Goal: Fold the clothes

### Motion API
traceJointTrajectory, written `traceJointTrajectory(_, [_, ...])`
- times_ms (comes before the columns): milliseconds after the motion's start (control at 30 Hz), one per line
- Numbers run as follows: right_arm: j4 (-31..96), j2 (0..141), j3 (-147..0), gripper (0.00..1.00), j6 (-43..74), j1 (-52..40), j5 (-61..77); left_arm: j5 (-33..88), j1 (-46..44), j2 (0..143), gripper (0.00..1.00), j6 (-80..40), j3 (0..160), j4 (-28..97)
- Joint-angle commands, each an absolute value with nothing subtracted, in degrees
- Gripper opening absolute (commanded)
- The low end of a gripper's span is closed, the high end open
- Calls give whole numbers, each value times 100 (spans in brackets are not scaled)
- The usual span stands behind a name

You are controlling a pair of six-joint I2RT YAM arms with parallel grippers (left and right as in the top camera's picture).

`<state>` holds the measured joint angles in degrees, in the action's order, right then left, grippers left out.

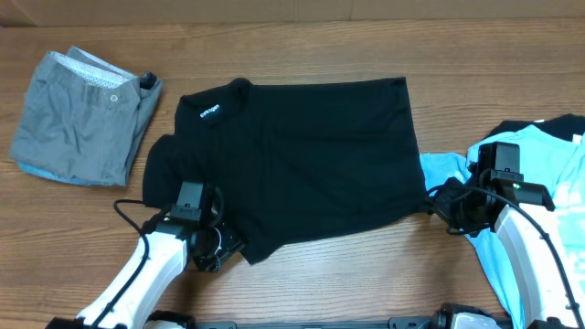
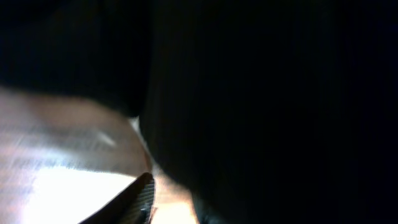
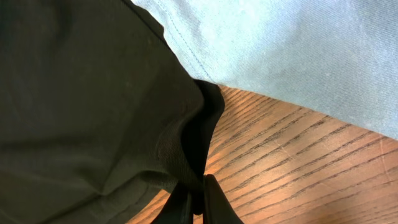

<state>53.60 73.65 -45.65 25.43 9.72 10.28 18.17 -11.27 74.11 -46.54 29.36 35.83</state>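
The right gripper [image 3: 194, 202] is closed almost to nothing on the near right corner of the black shirt [image 1: 311, 155], with a fold of hem pinched between its jaws. The left gripper [image 1: 218, 249] sits at the near left corner of the same shirt. Its wrist view is mostly dark cloth with one finger [image 2: 138, 196] showing, so I cannot tell whether it has a hold, though it looks placed for one.

The shirt lies spread flat in the middle of the table [image 1: 366, 283]. A light blue garment [image 3: 298, 56] lies just right of it, and grey shorts [image 1: 82, 119] lie folded at the far left.

This looks like the start of the first fold. Next, both corners should lift together and carry the near edge toward the far edge, kept taut.
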Motion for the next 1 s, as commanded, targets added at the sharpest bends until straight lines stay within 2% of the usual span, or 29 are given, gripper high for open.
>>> traceJointTrajectory(0, [5369, 7286, -4668, 4, 2521, 998, 1061, 1712, -1181, 7658, 43, -4650, 2897, 3479])
traceJointTrajectory(133, [5369, 7286, -4668, 4, 2519, 998, 1061, 1697, -1181, 7961, 35, -4372, 2897, 3177])
traceJointTrajectory(467, [5411, 7286, -4668, 4, 2517, 998, 1059, 1870, -1181, 8165, 5, -3909, 2897, 2862])
traceJointTrajectory(700, [5443, 7286, -4668, 4, 2502, 998, 1057, 2580, -1157, 8031, 4, -3723, 3046, 3487])
traceJointTrajectory(967, [5435, 7286, -4707, 4, 2504, 1004, 1059, 2620, -1160, 7247, 4, -3415, 3726, 5489])
